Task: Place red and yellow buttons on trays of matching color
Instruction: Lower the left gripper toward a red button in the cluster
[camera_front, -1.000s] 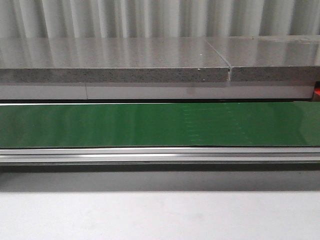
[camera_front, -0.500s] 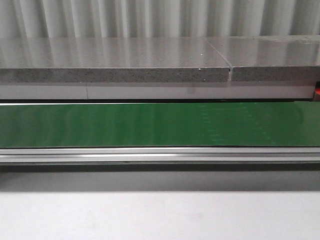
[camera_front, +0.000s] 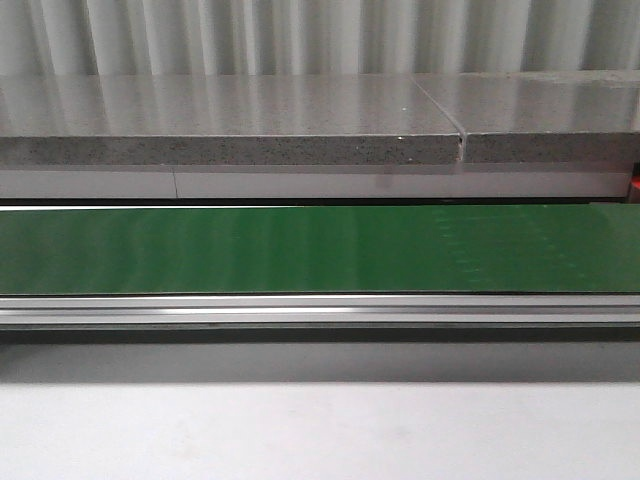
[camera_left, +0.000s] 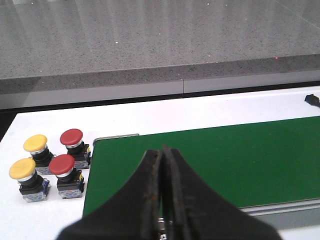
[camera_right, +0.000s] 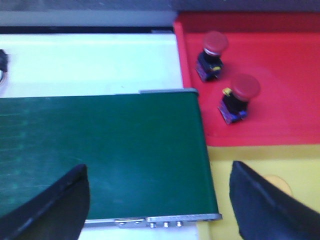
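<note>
Two red buttons (camera_right: 227, 77) on red tray (camera_right: 295, 75), beyond spread right tool (camera_right: 160, 200); perhaps untouched

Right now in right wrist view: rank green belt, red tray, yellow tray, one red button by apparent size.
1. Green belt, largest.
2. Red tray.
3. Yellow tray, mostly cut off and hidden by the right gripper, so unsure.
4. Red button, smallest.

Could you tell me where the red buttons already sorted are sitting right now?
In the right wrist view, two red buttons stand on the red tray, just beyond the green belt's end.
</note>
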